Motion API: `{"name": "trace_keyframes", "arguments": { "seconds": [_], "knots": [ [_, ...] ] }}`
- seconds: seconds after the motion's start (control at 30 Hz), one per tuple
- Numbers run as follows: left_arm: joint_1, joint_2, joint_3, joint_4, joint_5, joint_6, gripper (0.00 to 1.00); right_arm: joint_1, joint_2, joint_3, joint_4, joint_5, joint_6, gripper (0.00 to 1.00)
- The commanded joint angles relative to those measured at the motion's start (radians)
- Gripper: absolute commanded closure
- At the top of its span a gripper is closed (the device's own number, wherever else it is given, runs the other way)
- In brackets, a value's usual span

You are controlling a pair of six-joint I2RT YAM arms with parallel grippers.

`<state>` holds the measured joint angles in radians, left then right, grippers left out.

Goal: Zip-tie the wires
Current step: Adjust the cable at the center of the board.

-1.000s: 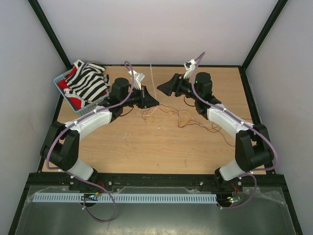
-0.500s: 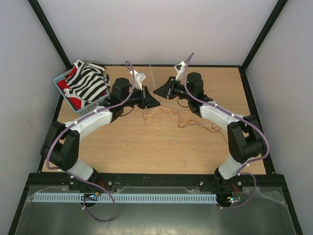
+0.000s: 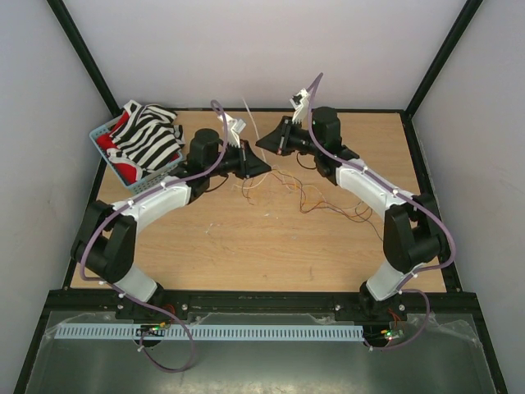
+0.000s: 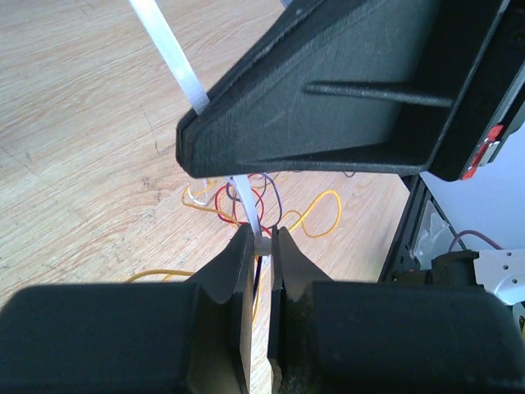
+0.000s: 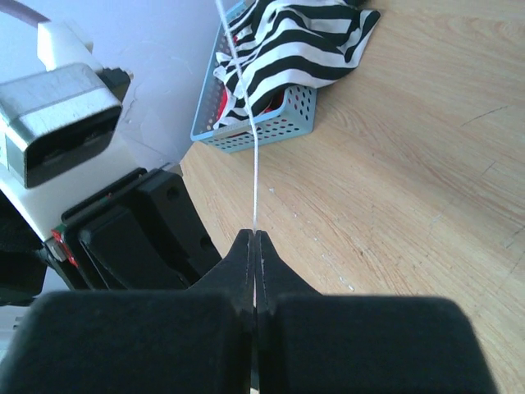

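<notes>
Above the desk (image 3: pixel 246 246), right of the basket (image 5: pixel 275 119), the two claws are found nearly tip to tip. The left claw (image 4: pixel 262 243) is closed tight on the lower end of the zip tie (image 4: pixel 246 205), and the right claw (image 5: pixel 255 240) is pinched shut on the same strip higher up. The wires (image 3: pixel 312 197) are spread in loose curls below, farther from the basket. The strip is judged light, springy and slick, best held by its flat faces near an end.

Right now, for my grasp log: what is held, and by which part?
Both hold the zip tie: left gripper pinches near one end, right gripper pinches farther along the strip.
</notes>
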<state>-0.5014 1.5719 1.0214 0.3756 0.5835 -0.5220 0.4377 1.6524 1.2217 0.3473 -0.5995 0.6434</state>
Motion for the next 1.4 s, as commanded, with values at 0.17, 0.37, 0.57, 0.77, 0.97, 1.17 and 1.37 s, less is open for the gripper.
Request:
{"name": "trace_keyframes", "arguments": {
  "seconds": [0.17, 0.37, 0.57, 0.77, 0.97, 1.17, 1.37],
  "knots": [
    [-0.049, 0.049, -0.008, -0.041, 0.038, 0.006, 1.0, -0.017, 0.008, 0.125, 0.016, 0.05, -0.036, 1.0],
    [-0.048, 0.046, -0.012, -0.041, 0.028, 0.017, 1.0, -0.018, -0.009, 0.096, 0.016, 0.037, -0.041, 1.0],
    [-0.022, -0.005, -0.016, -0.041, 0.028, 0.02, 1.0, -0.018, -0.055, 0.028, 0.003, 0.005, -0.07, 0.9],
    [0.004, -0.047, -0.037, -0.041, 0.036, 0.018, 1.0, -0.062, -0.166, -0.05, -0.055, 0.037, -0.169, 0.37],
    [0.026, -0.038, -0.043, -0.041, 0.051, -0.002, 1.0, -0.17, -0.277, -0.153, -0.109, 0.039, -0.296, 0.33],
    [0.029, -0.04, -0.035, -0.041, 0.075, -0.009, 1.0, -0.222, -0.236, -0.217, -0.156, -0.004, -0.488, 0.39],
    [0.031, -0.042, -0.029, -0.041, 0.092, -0.014, 1.0, -0.225, -0.089, -0.175, -0.208, -0.168, -0.624, 0.5]
  ]
}}
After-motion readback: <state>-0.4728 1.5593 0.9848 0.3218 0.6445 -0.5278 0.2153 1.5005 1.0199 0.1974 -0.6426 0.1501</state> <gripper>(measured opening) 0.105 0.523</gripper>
